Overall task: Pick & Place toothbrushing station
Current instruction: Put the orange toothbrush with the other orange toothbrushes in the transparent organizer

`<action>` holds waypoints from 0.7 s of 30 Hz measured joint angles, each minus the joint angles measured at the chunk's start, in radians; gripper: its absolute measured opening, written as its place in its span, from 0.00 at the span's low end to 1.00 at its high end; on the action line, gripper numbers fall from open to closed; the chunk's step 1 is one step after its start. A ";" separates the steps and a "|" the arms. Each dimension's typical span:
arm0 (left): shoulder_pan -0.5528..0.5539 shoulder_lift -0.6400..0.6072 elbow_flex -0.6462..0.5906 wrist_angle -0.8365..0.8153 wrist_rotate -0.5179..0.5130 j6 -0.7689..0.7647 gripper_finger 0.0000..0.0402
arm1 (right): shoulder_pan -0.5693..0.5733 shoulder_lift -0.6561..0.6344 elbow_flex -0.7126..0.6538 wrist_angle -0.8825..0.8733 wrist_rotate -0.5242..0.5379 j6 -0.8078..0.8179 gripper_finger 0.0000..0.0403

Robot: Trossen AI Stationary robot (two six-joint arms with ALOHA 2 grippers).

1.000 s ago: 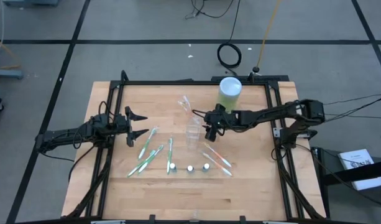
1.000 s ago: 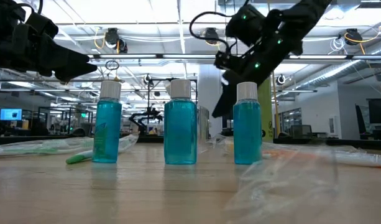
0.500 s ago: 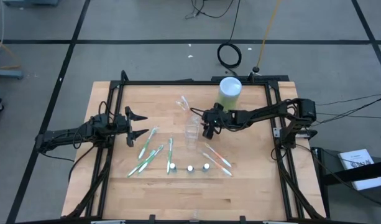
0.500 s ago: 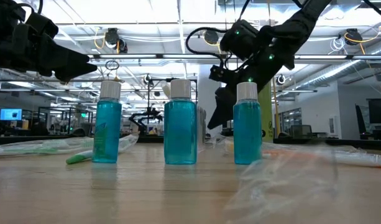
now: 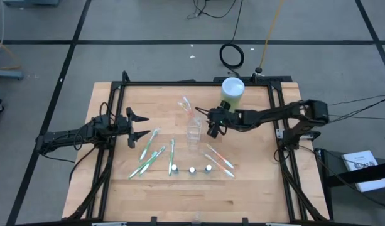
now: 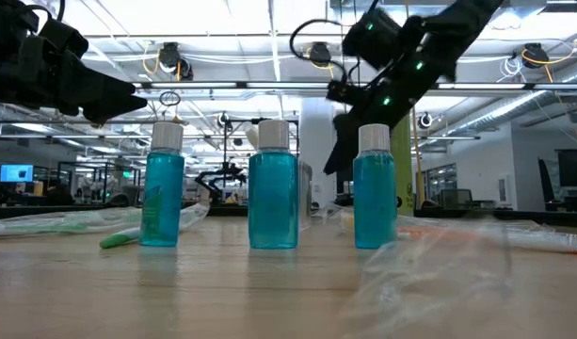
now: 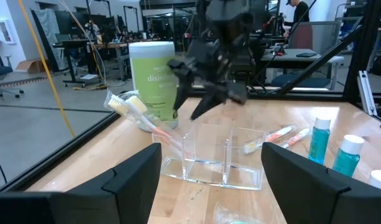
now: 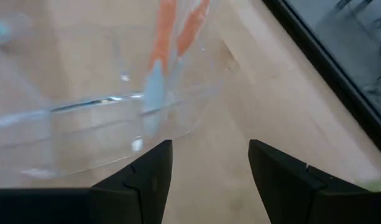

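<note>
A clear three-compartment holder (image 5: 193, 133) (image 7: 212, 158) stands upright mid-table. Orange-white toothbrushes (image 8: 168, 37) lean in its far compartment. Green-white toothbrushes (image 5: 151, 150) and more orange-white toothbrushes (image 5: 220, 160) lie flat on the wood. Three blue bottles with white caps (image 6: 272, 184) stand in a row near the front. My right gripper (image 5: 211, 130) (image 7: 189, 106) hangs open, just right of and above the holder, touching nothing. My left gripper (image 5: 144, 125) waits open at the table's left.
A tall lime-green canister with a white lid (image 5: 232, 93) stands just behind the right gripper. Black frame rails (image 5: 274, 100) run along the table's sides. Green-white toothbrushes lie between the left gripper and the holder.
My right gripper dipped down and a little toward the table's left, nearer the clear holder, then rose and drew back to about where it began. It stayed open. The holder and the toothbrushes in it have shifted slightly to the left.
</note>
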 joint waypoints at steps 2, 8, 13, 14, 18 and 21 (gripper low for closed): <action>0.000 0.000 0.000 0.000 0.000 0.000 0.71 | 0.029 -0.050 -0.001 -0.087 -0.029 0.076 0.50; 0.000 0.000 0.000 0.000 0.000 0.000 0.71 | 0.181 -0.105 -0.001 -0.146 -0.077 0.262 0.50; 0.000 0.000 0.000 0.000 0.000 0.000 0.71 | 0.289 -0.066 0.000 -0.122 -0.046 0.368 0.50; 0.000 0.000 0.000 0.000 0.000 0.000 0.71 | 0.306 -0.054 0.000 -0.135 -0.025 0.382 0.50; 0.000 0.000 0.000 0.000 0.000 0.000 0.71 | 0.353 0.001 -0.001 -0.130 0.060 0.398 0.50; 0.000 0.000 0.000 0.000 0.000 0.000 0.71 | 0.366 0.047 -0.002 -0.124 0.085 0.398 0.50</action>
